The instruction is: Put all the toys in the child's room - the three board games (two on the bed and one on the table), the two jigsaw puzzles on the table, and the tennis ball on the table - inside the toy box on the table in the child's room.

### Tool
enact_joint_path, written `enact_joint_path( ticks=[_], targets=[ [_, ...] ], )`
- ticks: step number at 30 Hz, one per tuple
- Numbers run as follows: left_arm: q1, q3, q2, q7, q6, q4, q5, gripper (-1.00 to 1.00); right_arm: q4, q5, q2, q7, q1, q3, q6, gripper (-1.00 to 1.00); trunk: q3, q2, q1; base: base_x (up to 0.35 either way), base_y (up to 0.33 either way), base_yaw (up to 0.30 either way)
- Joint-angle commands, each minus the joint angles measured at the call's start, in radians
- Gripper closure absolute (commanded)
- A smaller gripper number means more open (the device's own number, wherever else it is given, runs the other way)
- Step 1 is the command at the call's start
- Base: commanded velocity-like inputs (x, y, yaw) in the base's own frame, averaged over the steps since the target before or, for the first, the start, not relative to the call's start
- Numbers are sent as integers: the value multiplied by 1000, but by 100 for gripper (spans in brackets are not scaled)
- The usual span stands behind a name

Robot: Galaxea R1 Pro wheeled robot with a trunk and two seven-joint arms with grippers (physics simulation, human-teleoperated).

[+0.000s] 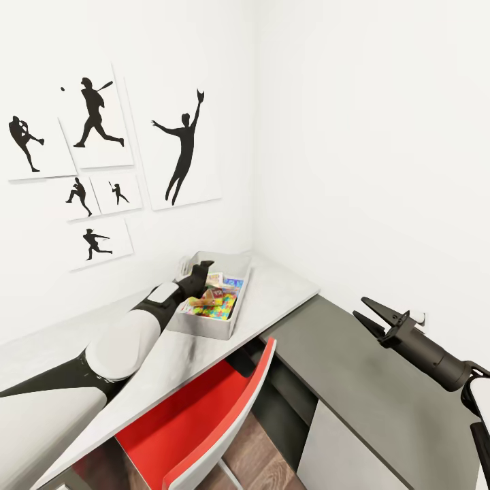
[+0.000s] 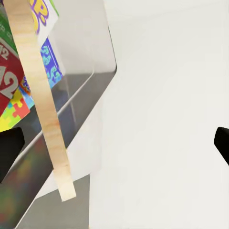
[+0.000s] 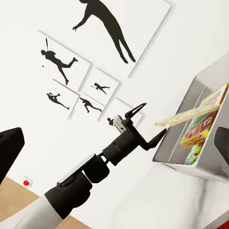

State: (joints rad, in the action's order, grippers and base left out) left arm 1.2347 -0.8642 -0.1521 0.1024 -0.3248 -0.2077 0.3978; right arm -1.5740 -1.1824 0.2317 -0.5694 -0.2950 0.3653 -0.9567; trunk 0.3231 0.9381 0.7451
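My left pincer is at the left rim of the toy box, spread wide and gripping nothing; its fingers stand well apart just beside the box wall. The toy box sits on the pale surface in the corner, with board games and a jigsaw puzzle inside, one thin panel tilted across it. My right pincer hangs wide above the dark cabinet, empty.
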Motion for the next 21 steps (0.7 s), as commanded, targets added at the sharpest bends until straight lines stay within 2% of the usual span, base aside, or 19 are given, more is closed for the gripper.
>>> enact_joint_path(
  ticks=[1,3,5,11,15,21],
  targets=[
    [-2,-5,0,1,-8,-2,3,-100,0,3,0,-4,-1,1,-5,-100,1,1,0,0,0,0],
    [-16,-5,3,4,-20,-2,2,-100,0,3,0,-4,-1,1,-5,-100,1,1,0,0,0,0],
    [-28,-6,5,9,-72,-2,3,-100,0,3,0,-4,-1,1,-5,-100,1,1,0,0,0,0],
    [-61,-41,19,17,-376,-9,1,-100,0,3,0,-4,-1,1,-5,-100,1,1,0,0,0,0],
    [-65,-55,53,24,-519,-12,2,-100,0,3,-1,-4,-1,0,-5,-100,1,1,0,0,0,0],
    [-66,-73,108,102,-656,-16,1,-100,0,3,-1,-3,-1,-1,-5,-100,1,1,0,0,0,0]
  ],
)
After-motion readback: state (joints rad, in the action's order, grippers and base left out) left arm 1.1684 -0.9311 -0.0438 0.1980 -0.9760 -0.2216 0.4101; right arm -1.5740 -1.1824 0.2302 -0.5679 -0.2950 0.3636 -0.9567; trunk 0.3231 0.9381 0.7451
